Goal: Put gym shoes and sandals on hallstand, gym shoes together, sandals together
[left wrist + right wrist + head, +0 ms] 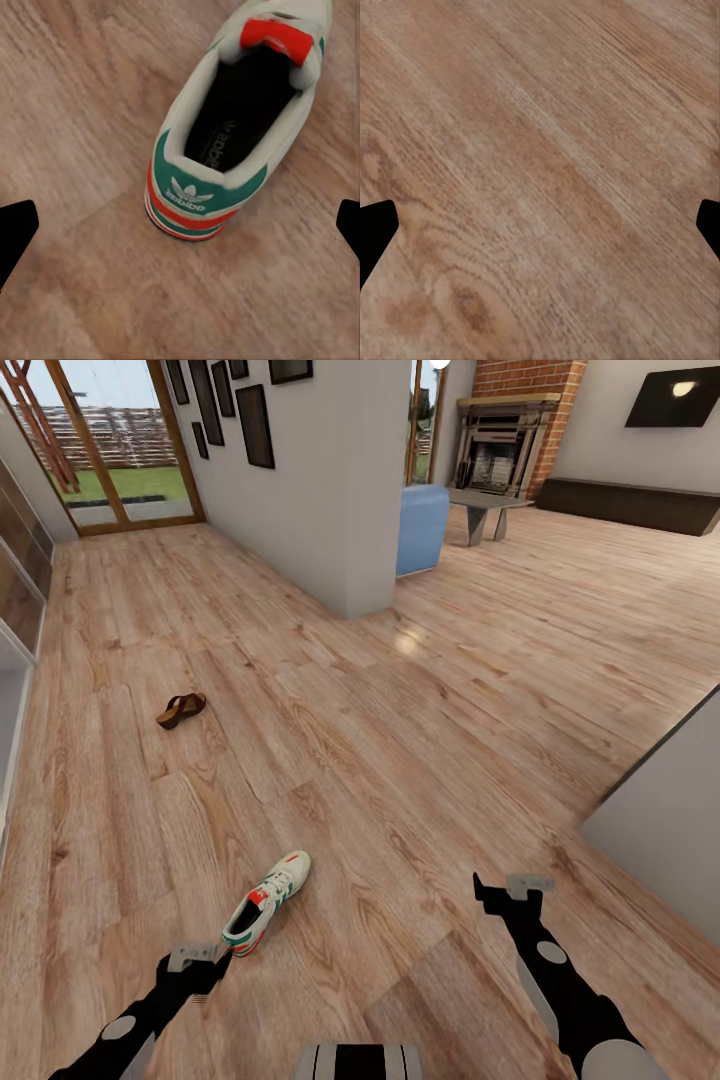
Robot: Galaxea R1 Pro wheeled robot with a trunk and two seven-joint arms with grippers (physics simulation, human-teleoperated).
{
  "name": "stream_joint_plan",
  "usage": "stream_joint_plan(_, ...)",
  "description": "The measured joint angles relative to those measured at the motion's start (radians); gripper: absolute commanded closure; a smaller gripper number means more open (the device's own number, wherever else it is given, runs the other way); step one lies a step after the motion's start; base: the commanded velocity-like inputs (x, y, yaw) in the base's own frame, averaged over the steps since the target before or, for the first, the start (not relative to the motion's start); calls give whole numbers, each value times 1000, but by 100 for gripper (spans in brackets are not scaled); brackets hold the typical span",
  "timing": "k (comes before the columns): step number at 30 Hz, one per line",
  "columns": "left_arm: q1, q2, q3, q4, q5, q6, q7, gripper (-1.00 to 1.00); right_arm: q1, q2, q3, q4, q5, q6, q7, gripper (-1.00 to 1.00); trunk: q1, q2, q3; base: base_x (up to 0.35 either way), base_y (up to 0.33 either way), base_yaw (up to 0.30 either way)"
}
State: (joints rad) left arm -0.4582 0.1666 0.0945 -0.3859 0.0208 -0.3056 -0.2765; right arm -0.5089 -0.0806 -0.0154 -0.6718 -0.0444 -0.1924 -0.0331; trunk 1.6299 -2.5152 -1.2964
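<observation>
One gym shoe [266, 903] lies on its sole on the corridor floor [400, 760], heel toward the robot and toe pointing away. The left gripper [197, 961] hangs just beside the heel, on the robot's side of it, apart from the shoe. In the left wrist view the shoe [232, 120] sits between the two dark fingertips [15, 229], which stand at the frame's edges, so the jaws are wide and hold nothing. The heel's green patch with its white logo and red-orange band faces that camera.

One sandal [181, 709] lies on the floor well beyond the shoe, further toward the glass doors [110, 450].

The right gripper [510, 890] hangs over bare planks, well apart from the shoe. Its fingertips [375, 232] likewise stand far apart over the wood [540, 180], jaws wide and empty.
</observation>
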Motion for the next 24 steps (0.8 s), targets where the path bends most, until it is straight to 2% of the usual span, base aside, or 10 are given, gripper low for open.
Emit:
stream_joint_plan(16, -91, 15, -1, -2, -79, 92, -90, -100, 0, 0, 0, -67, 0, 89, 0, -100, 0, 0, 0, 0, 0, 0)
stream_joint_plan(17, -121, 15, 0, -2, -151, 115, -117, -100, 0, 0, 0, -70, 0, 96, 0, -100, 0, 0, 0, 0, 0, 0)
stream_joint_plan(24, -126, 17, -1, -1, -156, 114, -129, -100, 0, -2, 0, -79, 0, 116, 0, -100, 0, 0, 0, 0, 0, -41)
